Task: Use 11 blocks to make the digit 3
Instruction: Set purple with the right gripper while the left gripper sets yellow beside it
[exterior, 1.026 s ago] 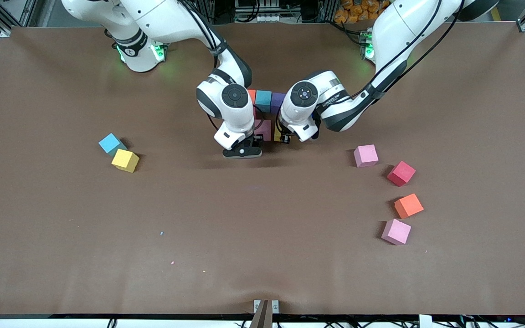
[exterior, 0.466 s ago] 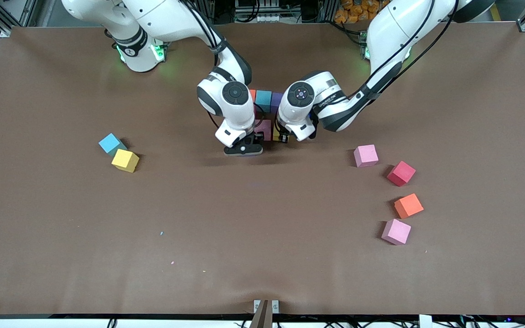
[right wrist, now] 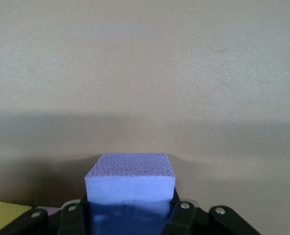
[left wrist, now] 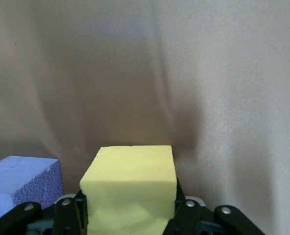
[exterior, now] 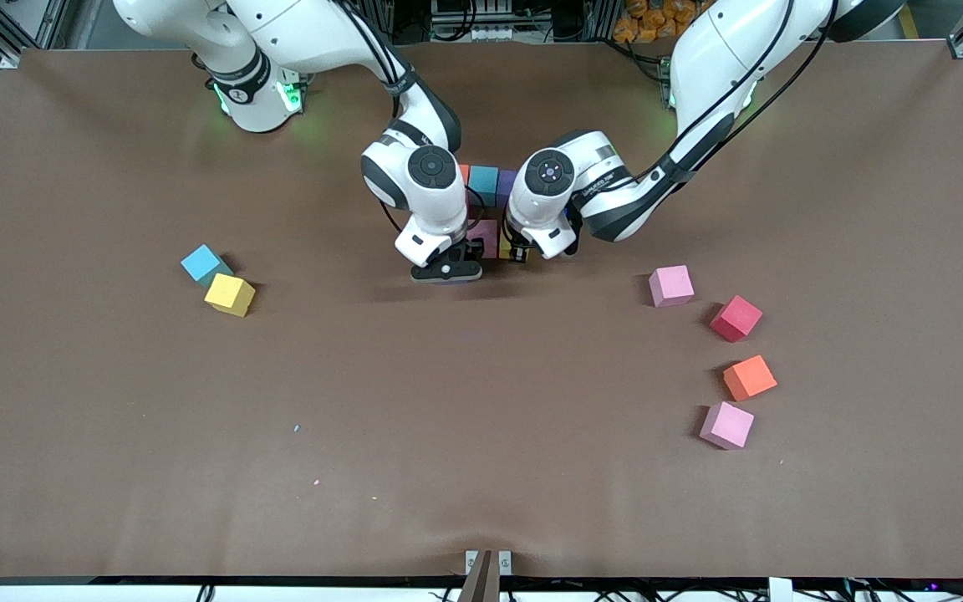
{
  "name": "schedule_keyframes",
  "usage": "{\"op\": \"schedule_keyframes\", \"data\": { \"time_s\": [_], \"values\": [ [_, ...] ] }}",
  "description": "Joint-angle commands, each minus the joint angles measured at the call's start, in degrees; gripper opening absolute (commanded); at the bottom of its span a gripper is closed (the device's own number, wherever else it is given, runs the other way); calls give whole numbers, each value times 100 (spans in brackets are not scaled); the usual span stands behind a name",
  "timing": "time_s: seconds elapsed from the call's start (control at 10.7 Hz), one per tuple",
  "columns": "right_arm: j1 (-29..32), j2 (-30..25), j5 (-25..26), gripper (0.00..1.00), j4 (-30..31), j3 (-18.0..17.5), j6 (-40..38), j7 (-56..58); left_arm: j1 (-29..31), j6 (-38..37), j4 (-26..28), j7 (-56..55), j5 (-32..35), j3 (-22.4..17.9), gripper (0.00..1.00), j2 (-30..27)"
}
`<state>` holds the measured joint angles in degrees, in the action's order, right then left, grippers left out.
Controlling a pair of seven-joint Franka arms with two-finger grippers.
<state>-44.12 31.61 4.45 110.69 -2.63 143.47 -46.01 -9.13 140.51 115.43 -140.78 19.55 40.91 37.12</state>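
Front view, change: the right arm has drawn a little toward the table's top edge and the left arm a little toward the picture's left over the last second, carrying their loads in beside the partly built digit 3 [exterior: 486, 188]; the loose cubes have not moved.
Front view, meaning: judged as two placements in progress at the figure's middle row; neither cube appears released.
Front view, right gripper [exterior: 446, 272]: over the table centre, just beside a pink block [exterior: 484, 237] of the figure.
Front view, left gripper [exterior: 520, 253]: over the table centre, close against the figure's yellow-showing edge.
Front view, spares: light blue block [exterior: 200, 262] touching yellow block [exterior: 229, 293] toward the right arm's end; pink, red and orange blocks [exterior: 749, 377] toward the left arm's end.
Left wrist view, jaws: pinching a yellow cube [left wrist: 130, 188], which sits squarely between them; a purple cube [left wrist: 22, 183] lies just beside it.
Right wrist view, jaws: pinching a purple block [right wrist: 130, 188], centred between them; a yellow corner [right wrist: 5, 215] shows beside it.
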Motion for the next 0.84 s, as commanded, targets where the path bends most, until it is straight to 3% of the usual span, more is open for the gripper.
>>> {"op": "schedule_keyframes", "data": {
  "time_s": [0.0, 0.09, 0.19, 0.37, 0.75],
  "values": [
    [-44, -172, 56, 7, 260, -1, 32, -128, -89, 82, -64, -161, 180, -57, 0, 85],
    [-35, -164, 56, 53, 260, 8, 15, -128, -81, 82, -64, -161, 180, -57, 0, 85],
    [-35, -172, 56, 100, 251, 8, -11, -136, -81, 82, -64, -161, 189, -57, 13, 85],
    [-35, -233, 56, 100, 216, 8, -47, -136, -124, 74, -55, -160, 495, -57, 100, 111],
    [35, -549, 56, 100, 207, 16, -73, -128, -125, 73, -90, -178, 462, -57, 100, 76]
  ]
}}
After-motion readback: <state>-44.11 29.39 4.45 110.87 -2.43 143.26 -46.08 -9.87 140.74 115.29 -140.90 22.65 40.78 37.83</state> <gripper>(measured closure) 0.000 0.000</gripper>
